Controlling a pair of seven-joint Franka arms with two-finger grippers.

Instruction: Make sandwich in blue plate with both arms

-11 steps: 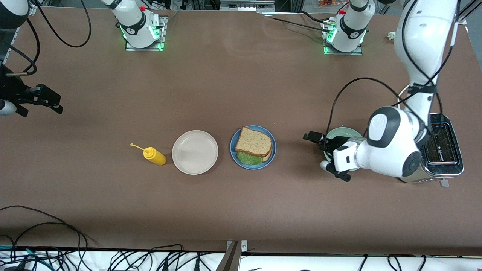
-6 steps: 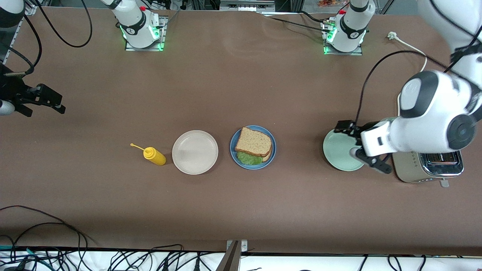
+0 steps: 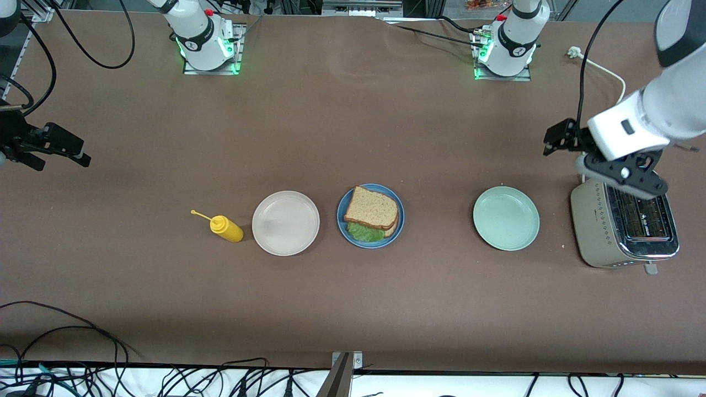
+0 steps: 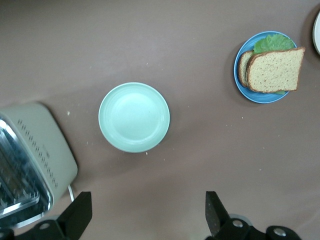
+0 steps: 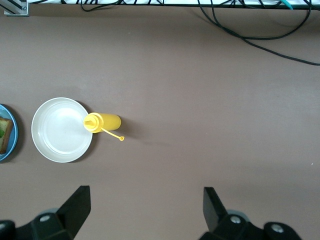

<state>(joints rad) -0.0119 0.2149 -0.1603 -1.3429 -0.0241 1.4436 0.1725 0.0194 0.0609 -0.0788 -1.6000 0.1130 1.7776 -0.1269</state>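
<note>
Two bread slices with a lettuce leaf between them: the sandwich [image 3: 372, 215] sits assembled on the blue plate [image 3: 345, 229], mid tabletop [image 3: 353, 309]. The top slice is skewed, so lettuce pokes out on the side nearer the front camera and the lower slice's crust shows at one edge. I judge the task basically done.

Handling, my guess: bread is light, soft and crumbly, squashes under a hard pinch; the lettuce is limp and slippery, so the stack could shear if nudged. If I had to square it up, I'd take the top slice by two crust edges, shallow, with light force.

Beside the blue plate toward the right arm's end is a beige-white plate [image 3: 285, 223], bare, then a yellow squeeze bottle [image 3: 226, 228] lying on its side just beside it. Toward the left arm's end, well apart, is a pale green plate [image 3: 506, 218], bare, then a toaster [image 3: 593, 226].

Left claw [image 3: 573, 157] hangs over the tabletop by the toaster's end nearest the bases, fingers [image 4: 77, 215] spread wide, nothing between them. Right claw [image 3: 60, 151] hangs at the right arm's end of the tabletop, well away from everything, fingers [image 5: 77, 205] wide apart too, empty. Neither arm touches anything.
</note>
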